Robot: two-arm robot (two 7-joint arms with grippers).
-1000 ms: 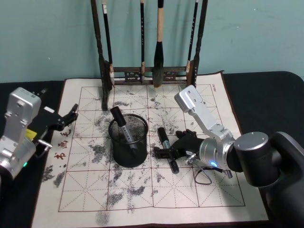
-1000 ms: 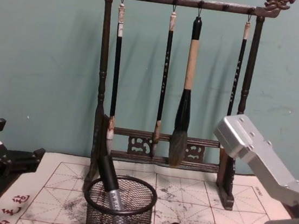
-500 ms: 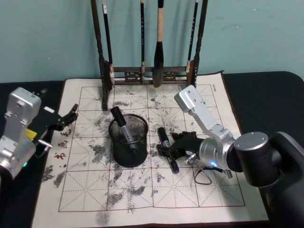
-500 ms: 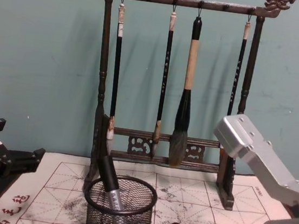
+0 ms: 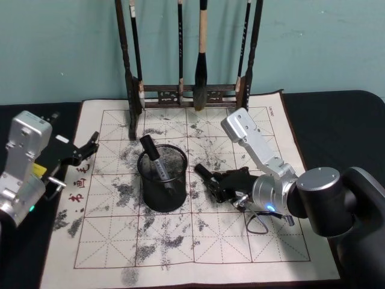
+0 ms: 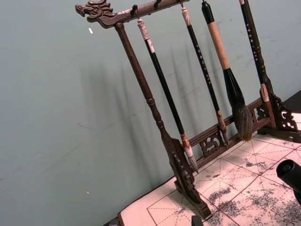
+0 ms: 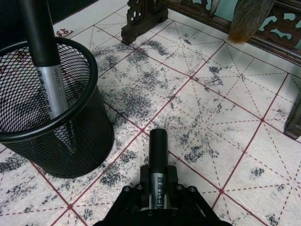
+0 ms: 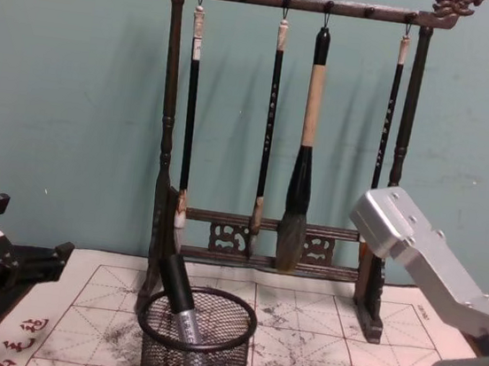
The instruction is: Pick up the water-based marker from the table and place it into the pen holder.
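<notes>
A black table [image 5: 337,120] stands against a plain teal wall [image 5: 313,42]. Most of the table is covered by a cream calligraphy mat with a red grid [image 5: 180,235], blotched with grey ink. At the mat's far edge stands a tall dark wooden brush rack [image 5: 186,93] hung with long brushes [image 5: 203,54].

Near the mat's middle sits the round black wire-mesh pen holder [image 5: 162,177], with a black-capped grey marker [image 5: 150,153] leaning inside it. Just right of the holder, the right gripper [image 5: 221,185] is clamped on the black water-based marker [image 5: 203,174], whose capped end points toward the holder. Whether it clears the mat I cannot tell.

The left gripper [image 5: 87,149] hangs over the mat's left edge, well apart from the holder, with its fingers spread and nothing between them.
</notes>
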